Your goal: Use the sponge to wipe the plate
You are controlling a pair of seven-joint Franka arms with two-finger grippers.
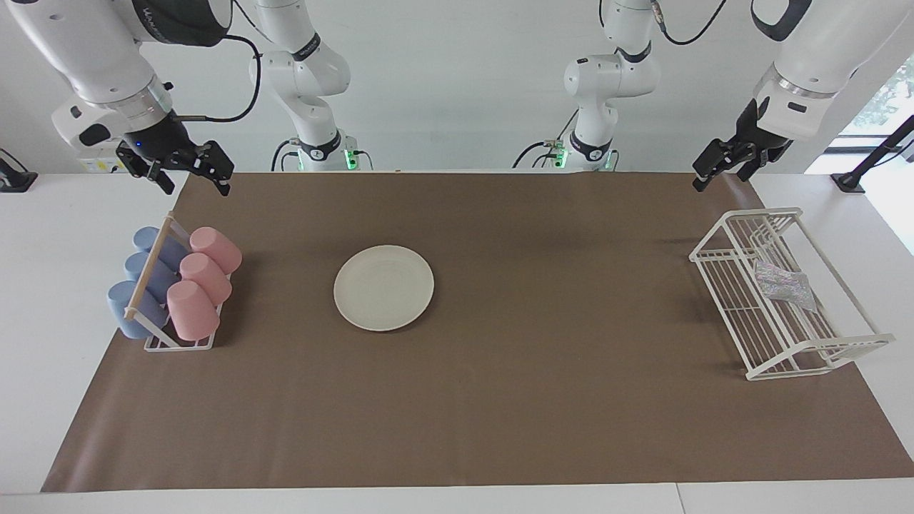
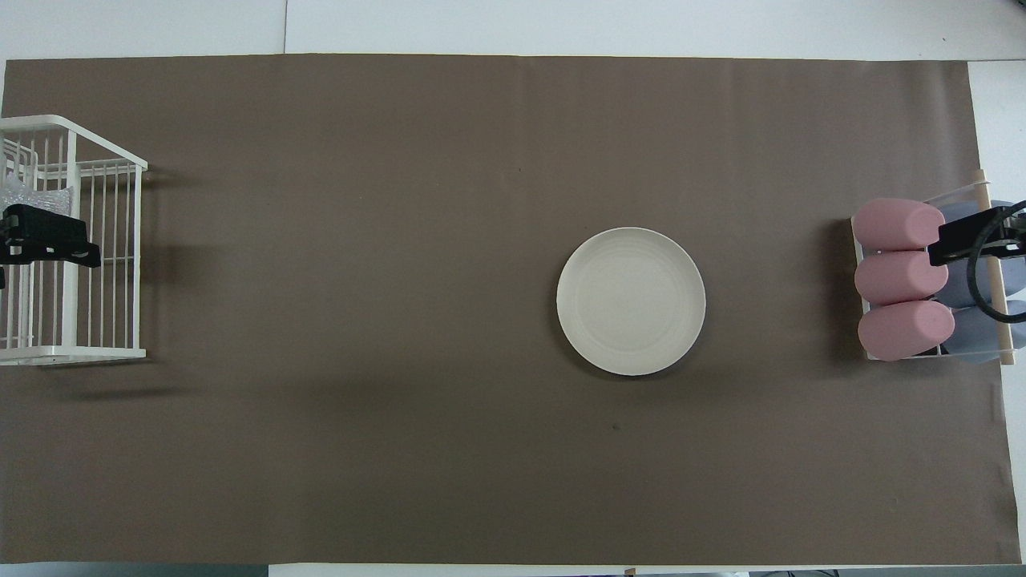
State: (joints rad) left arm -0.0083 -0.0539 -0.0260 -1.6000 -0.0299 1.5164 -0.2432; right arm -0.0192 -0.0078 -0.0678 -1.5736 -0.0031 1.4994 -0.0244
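Note:
The cream-white plate point(image 1: 383, 288) point(image 2: 631, 301) lies flat on the brown mat, toward the right arm's end of the table. The silvery speckled sponge point(image 1: 784, 285) point(image 2: 24, 192) rests in the white wire rack point(image 1: 721, 253) point(image 2: 136, 256) at the left arm's end. My left gripper point(image 1: 720, 175) point(image 2: 48, 240) hangs open and empty in the air over that rack, well above the sponge. My right gripper point(image 1: 194, 180) point(image 2: 966, 240) hangs open and empty over the cup holder, away from the plate.
A small holder point(image 1: 178, 343) point(image 2: 862, 240) at the right arm's end carries three pink cups point(image 1: 200, 278) point(image 2: 902, 276) and three blue cups point(image 1: 136, 293). The brown mat point(image 1: 543, 400) covers most of the white table.

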